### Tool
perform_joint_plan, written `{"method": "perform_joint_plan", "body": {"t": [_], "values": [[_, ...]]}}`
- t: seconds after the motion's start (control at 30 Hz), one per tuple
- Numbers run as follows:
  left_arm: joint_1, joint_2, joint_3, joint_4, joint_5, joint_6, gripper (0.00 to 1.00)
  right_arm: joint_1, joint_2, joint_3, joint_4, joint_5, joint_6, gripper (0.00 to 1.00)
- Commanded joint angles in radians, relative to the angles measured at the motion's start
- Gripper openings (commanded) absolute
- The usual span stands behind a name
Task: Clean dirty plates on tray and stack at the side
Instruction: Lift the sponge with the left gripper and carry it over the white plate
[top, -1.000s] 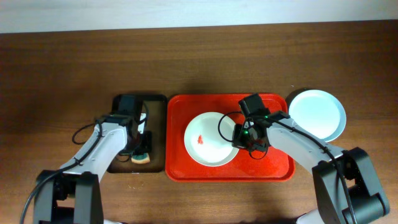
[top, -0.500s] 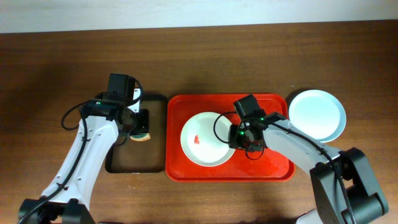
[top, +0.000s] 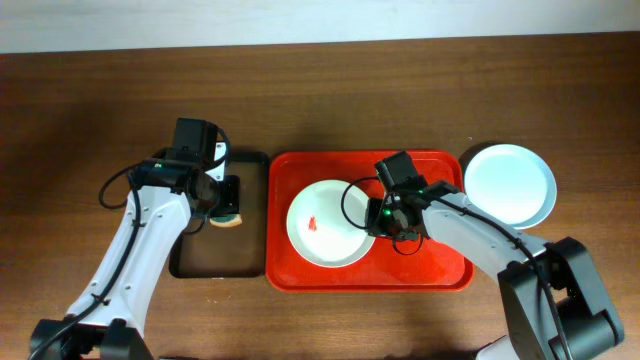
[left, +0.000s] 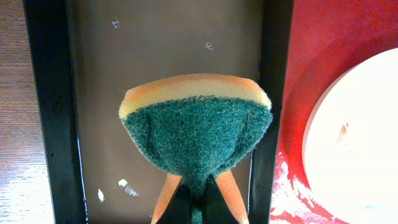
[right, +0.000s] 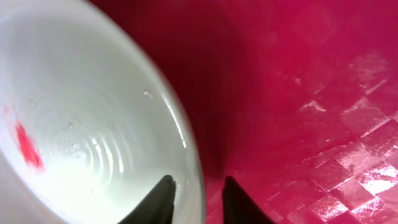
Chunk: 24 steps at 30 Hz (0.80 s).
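A white plate (top: 325, 224) with a small red smear (top: 313, 222) lies on the red tray (top: 440, 265). My right gripper (top: 385, 215) straddles its right rim, one finger inside and one outside (right: 196, 193), still part open. The rim there casts a dark shadow on the tray (right: 298, 74). My left gripper (top: 225, 205) is shut on a green-and-orange sponge (left: 196, 130) and holds it above the brown tray (left: 50, 124), left of the plate (left: 360, 137). A pale blue plate (top: 508, 180) rests on another pale plate on the table, right of the red tray.
The black-rimmed brown tray (top: 190, 262) lies against the red tray's left edge, with a few white crumbs on it. The stacked plates touch the red tray's far right corner. Bare wooden table (top: 80, 120) surrounds everything.
My left gripper lifted the sponge from the brown tray's front and moved it toward the back. My right gripper and the white plate shifted slightly left on the red tray.
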Motion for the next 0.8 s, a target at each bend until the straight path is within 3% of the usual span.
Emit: {"method": "perform_joint_plan", "body": {"t": [0.0, 0.07, 0.1, 0.23, 0.47, 0.6, 0.77], "values": [[-0.002, 0.002, 0.013, -0.001, 0.011, -0.01, 0.0, 0.005, 0.009, -0.008, 0.014, 0.068, 0.006, 0.27], [-0.002, 0.002, 0.013, -0.001, 0.011, -0.01, 0.0, 0.005, 0.009, -0.008, 0.021, 0.068, 0.006, 0.06], [-0.002, 0.002, 0.013, -0.001, 0.011, -0.01, 0.0, 0.005, 0.009, -0.008, 0.017, 0.067, 0.006, 0.04], [-0.002, 0.002, 0.013, -0.009, -0.008, -0.034, 0.0, 0.005, 0.009, -0.008, 0.011, -0.056, 0.006, 0.04], [-0.012, 0.014, 0.056, -0.011, -0.041, -0.042, 0.0, 0.006, 0.009, -0.008, 0.022, -0.082, 0.007, 0.04], [-0.099, 0.038, 0.081, 0.006, 0.11, -0.043, 0.0, 0.005, 0.009, -0.008, 0.024, -0.082, 0.007, 0.04], [-0.254, 0.128, 0.081, 0.024, 0.113, -0.146, 0.0, 0.006, 0.009, -0.008, 0.024, -0.093, 0.008, 0.04]]}}
